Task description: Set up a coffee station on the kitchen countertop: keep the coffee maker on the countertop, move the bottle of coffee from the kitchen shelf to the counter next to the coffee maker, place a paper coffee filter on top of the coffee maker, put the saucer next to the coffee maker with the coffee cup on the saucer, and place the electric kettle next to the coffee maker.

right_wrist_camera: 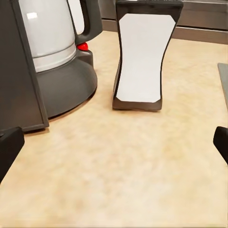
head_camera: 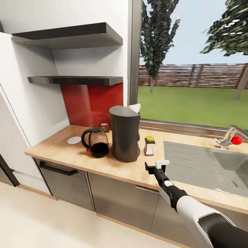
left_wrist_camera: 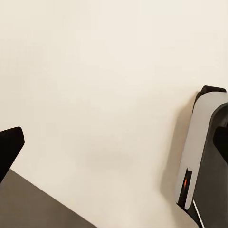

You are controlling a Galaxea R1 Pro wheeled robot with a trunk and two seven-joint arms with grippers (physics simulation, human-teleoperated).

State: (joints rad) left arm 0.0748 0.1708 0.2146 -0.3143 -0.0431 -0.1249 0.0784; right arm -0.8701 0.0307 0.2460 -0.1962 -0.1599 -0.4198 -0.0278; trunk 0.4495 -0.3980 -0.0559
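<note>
Two spread fingers of the right gripper (head_camera: 154, 167) were held empty above the countertop (head_camera: 69, 151), short of the bottle of coffee (head_camera: 149, 145) set beside the coffee maker (head_camera: 124, 133), whose placing was judged done, while the electric kettle (head_camera: 96, 142) and saucer (head_camera: 74, 140) were crowded nearby.

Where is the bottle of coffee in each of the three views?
Head view: bottle of coffee stands on the countertop, right of the coffee maker.
Left wrist view: not in it.
Right wrist view: bottle near the middle.
Shared landmark: coffee maker beside it.
</note>
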